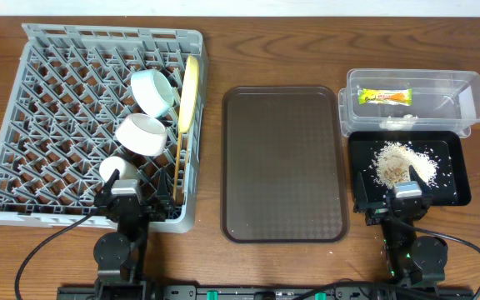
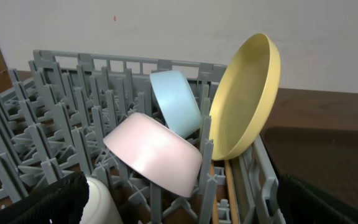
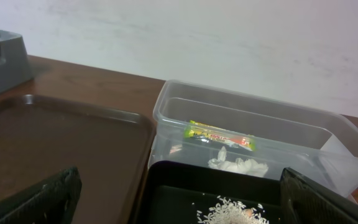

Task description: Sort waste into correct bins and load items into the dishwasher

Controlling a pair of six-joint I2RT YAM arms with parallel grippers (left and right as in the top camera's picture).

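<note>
The grey dishwasher rack [image 1: 48, 100] holds a light blue bowl [image 1: 152, 90], a pink bowl [image 1: 140, 133], a white cup [image 1: 113, 169], an upright yellow plate [image 1: 190, 92] and wooden chopsticks [image 1: 177, 162]. In the left wrist view the blue bowl [image 2: 176, 102], pink bowl [image 2: 154, 152], yellow plate [image 2: 244, 96] and cup [image 2: 98, 199] show. My left gripper [image 2: 179, 205] is open and empty over the rack's near edge. My right gripper [image 3: 179, 199] is open and empty over the black bin [image 1: 452, 167] with food scraps [image 1: 402, 162]. The clear bin [image 1: 465, 87] holds a wrapper [image 1: 383, 97].
A brown tray [image 1: 283, 162] lies between the rack and the bins, also in the right wrist view [image 3: 55, 143]. The clear bin [image 3: 303, 130] holds the wrapper [image 3: 219, 135] and crumpled tissue [image 3: 238, 165]. A wall stands behind the table.
</note>
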